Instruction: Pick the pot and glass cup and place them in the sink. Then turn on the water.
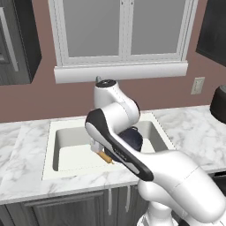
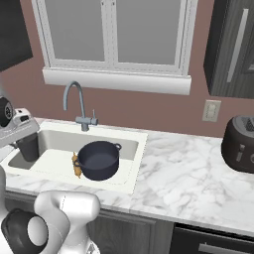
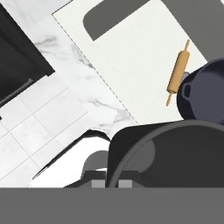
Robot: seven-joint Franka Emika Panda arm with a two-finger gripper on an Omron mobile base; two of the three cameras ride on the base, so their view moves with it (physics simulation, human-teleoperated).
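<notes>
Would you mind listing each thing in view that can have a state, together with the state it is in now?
pot: upright in the sink, no lid, nothing visible inside.
glass cup: upright, held by the gripper at the sink's left end.
gripper: shut on the glass cup.
sink: dry, holding the pot and a rolling pin.
rolling pin: lying flat on the sink floor beside the pot.
faucet: no water running.

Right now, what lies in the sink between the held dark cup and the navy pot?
In the right base view, a wooden rolling pin lies beside the wide navy-blue pot, toward the dark grey tumbler; otherwise bare white sink floor.
</notes>
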